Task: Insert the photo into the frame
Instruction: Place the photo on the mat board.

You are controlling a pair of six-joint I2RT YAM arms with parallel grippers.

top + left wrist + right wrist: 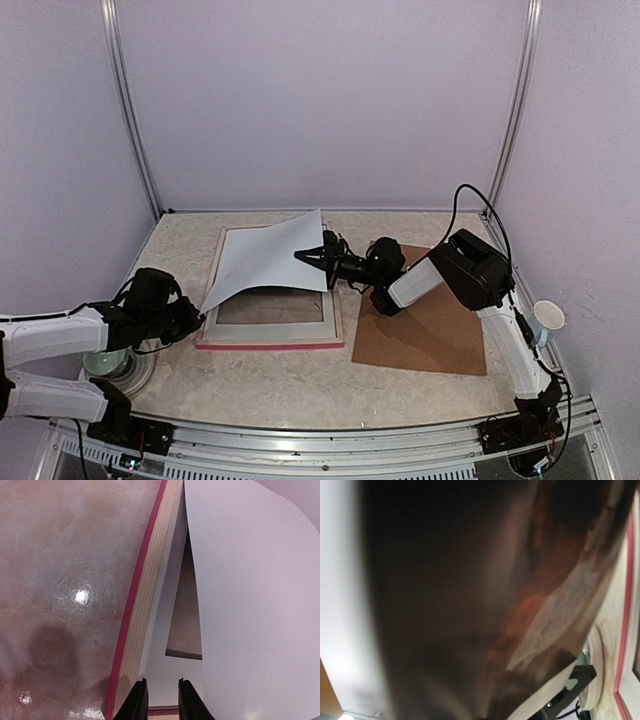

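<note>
Setting: a beige marbled table (290,385) enclosed by pale lilac walls (320,100), with thin metal posts (130,110) at the back corners.
Frame: the frame (270,343) lies flat with its back up. The pink-red moulding shows along its near side and the pale wooden edge along its left side.
Mat: a white mat (300,325) sits inside the frame. Its rectangular opening shows dull grey-brown.
Photo: the photo (265,255) hangs over the frame with its white back up, bowed into an arch. Its right edge is lifted above the frame's right rail. Its near-left corner dips to the frame's near-left corner. The right wrist view shows its dark, reddish-brown printed side, blurred.
Right gripper: the right gripper (312,256) is above the frame's right rail, clamped on the photo's raised right edge.
Left gripper: the left gripper (192,320) is at the frame's near-left corner, just beside the photo's low corner. Its fingers (142,702) stand a narrow gap apart, and the frame's near rail shows between them. They grip nothing.
Backing board: a brown backing board (430,325) lies flat to the right of the frame, under the right arm.
Paper cup: a paper cup (548,318) sits far to the right of the frame, beyond the board.
Other: a round pale object (125,368) lies left of the frame, under the left arm.
</note>
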